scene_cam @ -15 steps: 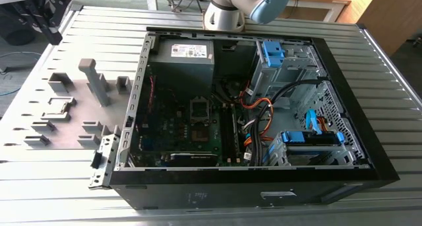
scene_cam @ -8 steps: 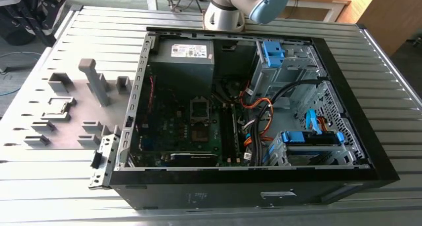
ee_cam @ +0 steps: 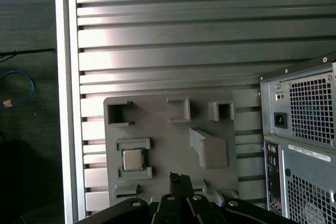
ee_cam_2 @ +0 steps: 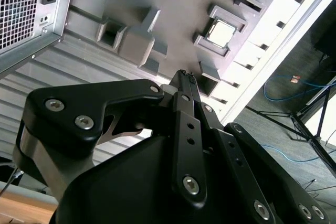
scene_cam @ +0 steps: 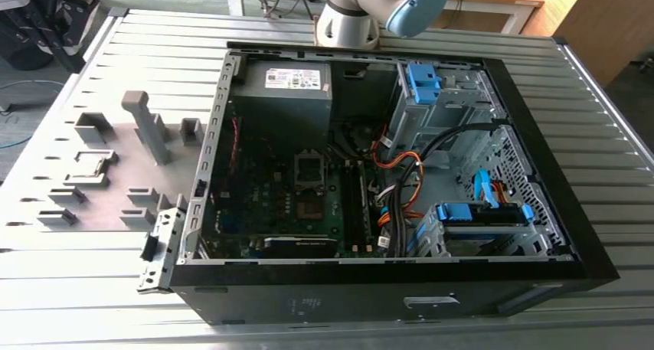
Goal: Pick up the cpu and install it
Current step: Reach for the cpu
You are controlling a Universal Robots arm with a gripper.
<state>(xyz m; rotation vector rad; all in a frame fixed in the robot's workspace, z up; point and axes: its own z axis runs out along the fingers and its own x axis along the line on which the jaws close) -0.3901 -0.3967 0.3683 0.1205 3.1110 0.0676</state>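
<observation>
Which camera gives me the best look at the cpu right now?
The first wrist view: the cpu lies face-on in its grey holder, unobstructed. The second wrist view shows it slanted and glary; the exterior view, small at its left.

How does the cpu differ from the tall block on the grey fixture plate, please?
The cpu is flat with a shiny silver top; the tall block is matte grey like the plate. The cpu lies low between two holder brackets; the tall block rises well above them. Both sit on the grey fixture plate beside the computer case.
</observation>
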